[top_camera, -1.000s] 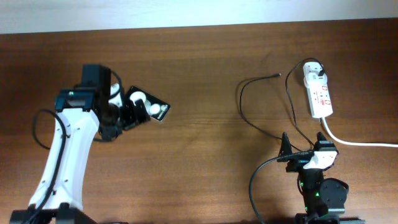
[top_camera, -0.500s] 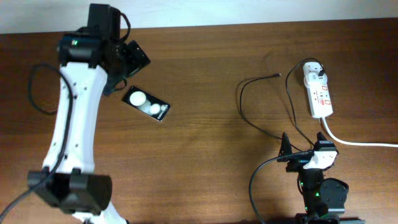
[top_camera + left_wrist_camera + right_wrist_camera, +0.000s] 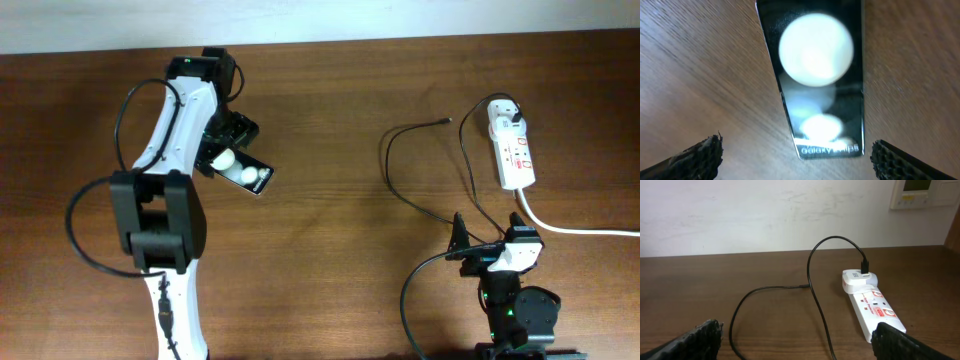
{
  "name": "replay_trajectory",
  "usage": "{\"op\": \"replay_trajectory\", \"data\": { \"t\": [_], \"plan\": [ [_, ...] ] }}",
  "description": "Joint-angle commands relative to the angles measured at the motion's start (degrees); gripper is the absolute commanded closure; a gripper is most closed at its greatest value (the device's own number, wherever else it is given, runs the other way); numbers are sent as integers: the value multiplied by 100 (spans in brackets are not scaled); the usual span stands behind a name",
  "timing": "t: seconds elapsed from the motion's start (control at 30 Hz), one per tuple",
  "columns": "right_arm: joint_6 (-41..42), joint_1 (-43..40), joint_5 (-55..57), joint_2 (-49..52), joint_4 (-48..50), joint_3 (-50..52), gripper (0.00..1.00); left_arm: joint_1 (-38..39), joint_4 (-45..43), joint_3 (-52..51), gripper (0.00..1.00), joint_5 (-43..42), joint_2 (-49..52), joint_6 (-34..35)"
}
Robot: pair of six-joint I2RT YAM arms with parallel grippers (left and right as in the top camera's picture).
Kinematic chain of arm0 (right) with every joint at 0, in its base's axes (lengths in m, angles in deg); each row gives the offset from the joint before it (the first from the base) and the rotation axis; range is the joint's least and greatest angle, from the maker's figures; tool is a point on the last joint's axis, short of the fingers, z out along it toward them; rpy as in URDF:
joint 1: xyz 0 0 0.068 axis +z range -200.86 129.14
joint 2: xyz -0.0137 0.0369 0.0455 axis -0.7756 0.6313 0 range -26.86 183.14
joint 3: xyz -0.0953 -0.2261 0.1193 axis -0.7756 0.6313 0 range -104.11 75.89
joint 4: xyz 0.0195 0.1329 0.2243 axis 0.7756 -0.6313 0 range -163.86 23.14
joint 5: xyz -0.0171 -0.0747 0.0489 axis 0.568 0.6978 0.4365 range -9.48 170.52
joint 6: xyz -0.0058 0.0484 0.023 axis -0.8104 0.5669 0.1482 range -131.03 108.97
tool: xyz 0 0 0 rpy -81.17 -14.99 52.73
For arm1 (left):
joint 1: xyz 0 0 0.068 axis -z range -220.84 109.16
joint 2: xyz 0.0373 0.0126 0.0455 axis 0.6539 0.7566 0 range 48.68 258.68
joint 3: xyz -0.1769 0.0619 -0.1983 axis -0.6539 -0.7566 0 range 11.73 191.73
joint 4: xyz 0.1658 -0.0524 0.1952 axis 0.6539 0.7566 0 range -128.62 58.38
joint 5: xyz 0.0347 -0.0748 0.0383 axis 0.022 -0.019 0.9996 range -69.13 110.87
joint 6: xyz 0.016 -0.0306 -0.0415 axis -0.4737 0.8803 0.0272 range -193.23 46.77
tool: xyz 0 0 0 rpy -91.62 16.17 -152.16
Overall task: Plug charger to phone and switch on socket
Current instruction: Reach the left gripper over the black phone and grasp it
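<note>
The phone (image 3: 252, 176), a black slab with two white round patches, lies flat at the left of the table. My left gripper (image 3: 226, 146) is open just above its far left end. In the left wrist view the phone (image 3: 817, 75) fills the middle, and the open fingers (image 3: 801, 165) stand either side of its lower edge without touching it. The white socket (image 3: 512, 150) lies at the far right, with the charger's white plug (image 3: 503, 115) in its far end. The charger cable (image 3: 390, 170) loops left, and its tip (image 3: 445, 121) lies loose. My right gripper (image 3: 802, 345) is open and empty, low near the front edge, facing the socket (image 3: 872, 305) and the charger cable (image 3: 812, 280).
The socket's thick white cord (image 3: 580, 230) runs off to the right edge. The left arm (image 3: 165, 200) stretches from the front edge up over the left side. Bare wood lies between the phone and the charger cable. A wall stands behind the table.
My left gripper swung up to the table's back edge, then came down and right over the phone's far left end. The phone, the charger and the right arm have not moved.
</note>
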Motion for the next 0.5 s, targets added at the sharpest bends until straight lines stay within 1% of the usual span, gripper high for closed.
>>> {"op": "replay_trajectory", "data": {
  "t": [0.0,0.07,0.23,0.33,0.47],
  "plan": [
    [20,-44,-50,-42,0,46,1,2,-15,55,1,-46,350,745],
    [20,-44,-50,-42,0,46,1,2,-114,55,1,-66,396,1029],
    [20,-44,-50,-42,0,46,1,0,-557,28,1,-61,420,1023],
    [20,-44,-50,-42,0,46,1,2,-595,28,1,-42,573,831],
    [20,-44,-50,-42,0,46,1,2,-564,28,1,-46,872,811]
  ]
}}
